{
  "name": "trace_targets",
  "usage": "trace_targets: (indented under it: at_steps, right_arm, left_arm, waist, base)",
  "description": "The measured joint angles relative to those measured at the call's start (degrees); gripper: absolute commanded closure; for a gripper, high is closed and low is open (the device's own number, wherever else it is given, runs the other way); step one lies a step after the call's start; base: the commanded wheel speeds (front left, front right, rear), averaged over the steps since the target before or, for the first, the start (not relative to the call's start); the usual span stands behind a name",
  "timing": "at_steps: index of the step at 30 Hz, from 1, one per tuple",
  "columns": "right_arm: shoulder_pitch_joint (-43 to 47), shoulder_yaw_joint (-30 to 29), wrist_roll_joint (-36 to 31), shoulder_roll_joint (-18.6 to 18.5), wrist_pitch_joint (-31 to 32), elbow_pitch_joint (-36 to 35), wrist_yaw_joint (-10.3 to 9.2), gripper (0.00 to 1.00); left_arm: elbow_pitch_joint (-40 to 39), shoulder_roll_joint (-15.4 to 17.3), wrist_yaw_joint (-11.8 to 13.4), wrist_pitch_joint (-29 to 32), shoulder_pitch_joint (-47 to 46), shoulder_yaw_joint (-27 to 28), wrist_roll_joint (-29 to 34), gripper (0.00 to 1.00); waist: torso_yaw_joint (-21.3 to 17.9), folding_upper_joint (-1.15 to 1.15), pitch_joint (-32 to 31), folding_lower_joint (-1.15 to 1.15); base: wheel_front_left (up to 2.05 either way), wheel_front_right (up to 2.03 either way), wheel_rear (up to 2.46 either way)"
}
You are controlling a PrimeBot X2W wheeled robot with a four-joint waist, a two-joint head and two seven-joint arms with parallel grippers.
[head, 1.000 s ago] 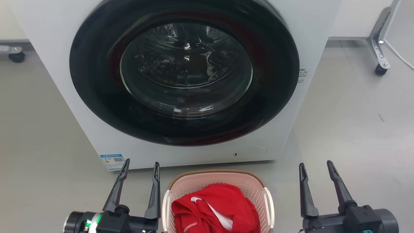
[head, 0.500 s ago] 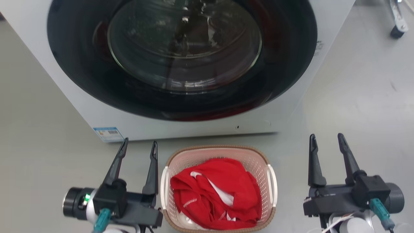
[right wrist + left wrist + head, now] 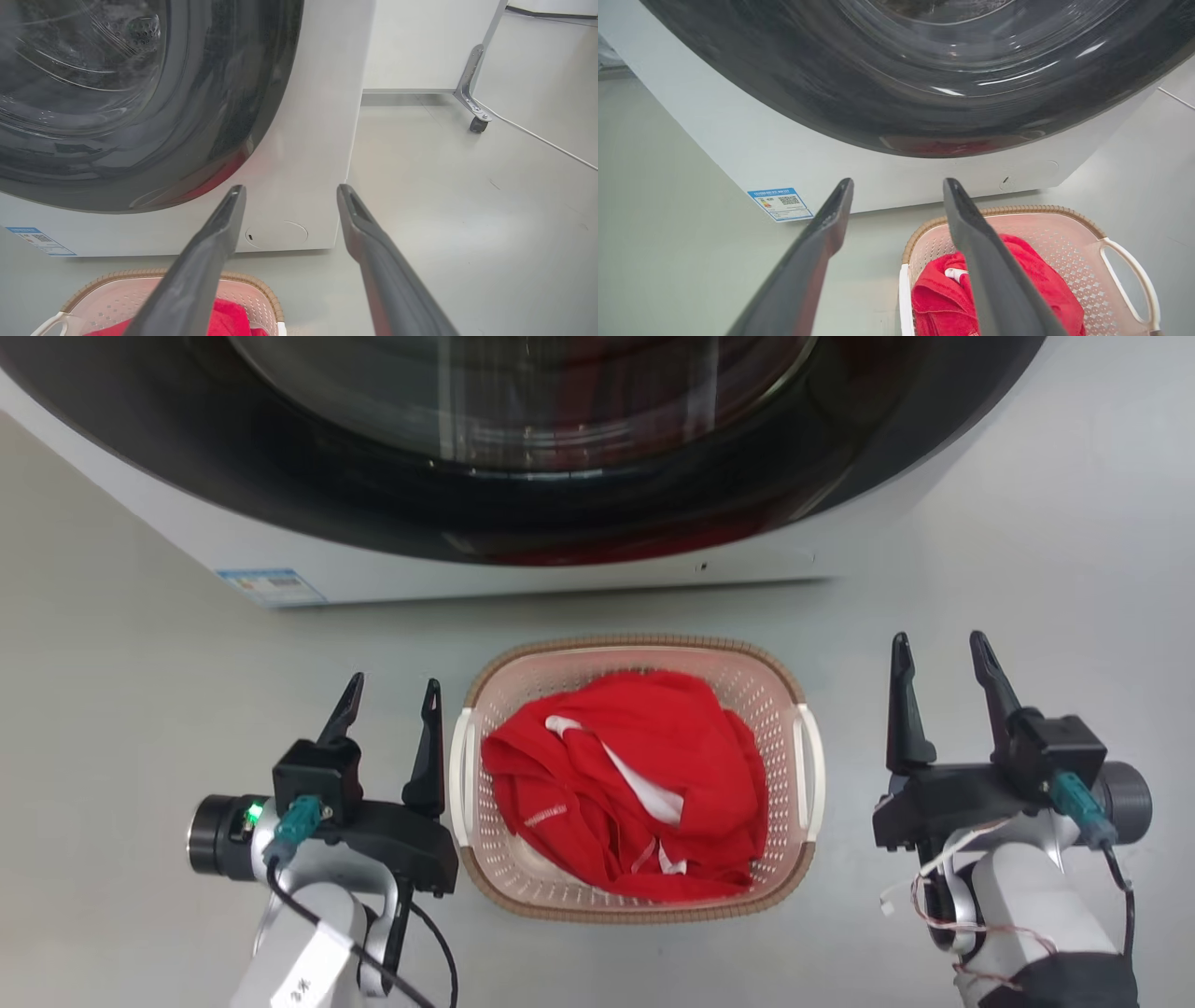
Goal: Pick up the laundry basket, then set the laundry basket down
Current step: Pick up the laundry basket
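Note:
The laundry basket (image 3: 775,695), pale pink with a brown woven-look rim and white side handles, stands on the grey floor in front of the washer and holds a red garment (image 3: 625,784). My left gripper (image 3: 392,695) is open just left of the basket's left handle (image 3: 459,775), holding nothing. Further off on the other side, my right gripper (image 3: 938,653) is open and empty, to the right of the right handle (image 3: 810,770). The basket (image 3: 1045,233) shows in the left wrist view past the left gripper (image 3: 896,184), and its rim (image 3: 149,275) appears below the right gripper (image 3: 289,191).
The white washer (image 3: 392,565) with its dark round door (image 3: 560,476) stands right behind the basket. A blue label (image 3: 266,583) sits at its lower left corner. A caster leg (image 3: 472,102) and a cable (image 3: 537,140) lie on the floor to the right.
The camera has tilted down, so the washer has slid up the picture and the whole basket shows. Both grippers stay open on either side of the basket.

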Motion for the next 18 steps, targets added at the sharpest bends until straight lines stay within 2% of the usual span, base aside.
trace_targets:
  at_steps: [18]
  right_arm:
    - [-13.62,1.21,2.46,0.02,0.48,15.04,-0.02,0.00]
  left_arm:
    - [13.24,-1.02,-1.12,2.05,-11.80,-1.03,-1.77,0.00]
  waist:
    - [0.59,0.00,15.33,0.00]
  base:
    - [0.00,0.00,0.00]
